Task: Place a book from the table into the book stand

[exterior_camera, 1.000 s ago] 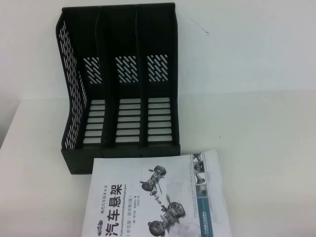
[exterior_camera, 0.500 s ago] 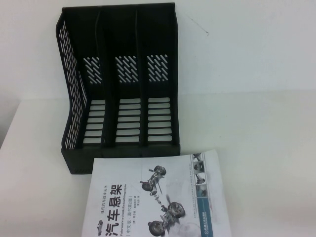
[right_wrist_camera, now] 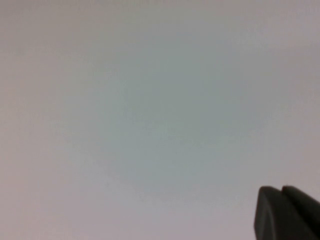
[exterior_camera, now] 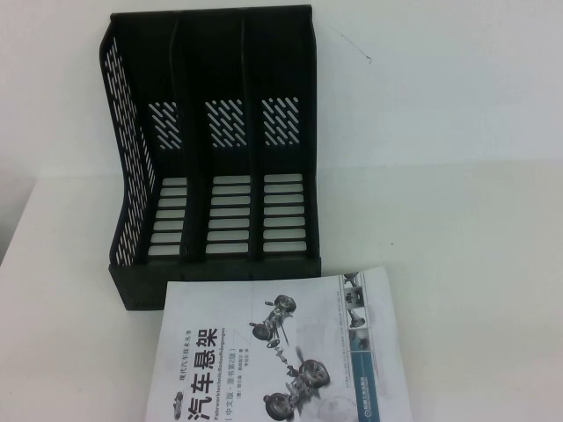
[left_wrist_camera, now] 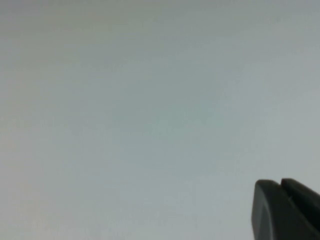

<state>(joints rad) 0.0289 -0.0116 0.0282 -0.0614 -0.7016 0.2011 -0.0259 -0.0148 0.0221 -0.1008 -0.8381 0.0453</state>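
Observation:
The white-covered book (exterior_camera: 281,352) with a black Chinese title and grey suspension pictures lies flat on the white table (exterior_camera: 466,255), its far edge touching the front of the book stand. The black book stand (exterior_camera: 211,149) stands upright behind it, its three slots holding nothing. Neither arm shows in the high view. My left gripper (left_wrist_camera: 280,184) shows only in the left wrist view, fingertips together over plain white surface, holding nothing. My right gripper (right_wrist_camera: 281,190) shows only in the right wrist view, fingertips together, holding nothing. Neither wrist view shows the book or the stand.
Bare white tabletop lies to the left (exterior_camera: 62,308) and right of the book stand and book. A pale wall rises behind the table. The book's near edge runs out of the bottom of the high view.

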